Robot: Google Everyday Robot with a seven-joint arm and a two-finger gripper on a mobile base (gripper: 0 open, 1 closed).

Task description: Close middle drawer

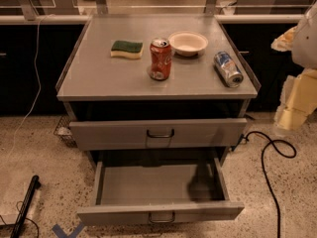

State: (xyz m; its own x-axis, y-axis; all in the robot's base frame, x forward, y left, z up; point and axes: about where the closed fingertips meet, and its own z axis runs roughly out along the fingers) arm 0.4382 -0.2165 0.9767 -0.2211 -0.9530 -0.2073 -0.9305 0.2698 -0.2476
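The middle drawer (159, 212) is pulled far out of the grey cabinet; its inside is bare and its flat front panel has a small loop handle (162, 217). The top drawer (158, 133) above it stands a little out, with its own handle (160, 133). The lowest drawer is hidden under the open one. My gripper (293, 105) is a cream and white shape at the right edge of the view, to the right of the cabinet above top-drawer height and apart from both drawers.
On the cabinet top (99, 78) are a green-and-yellow sponge (127, 49), an upright red can (160, 58), a white bowl (187, 42) and a silver-blue can (228, 69) on its side. A black cable (270, 152) loops on the floor at right. A black bar (25, 205) lies at lower left.
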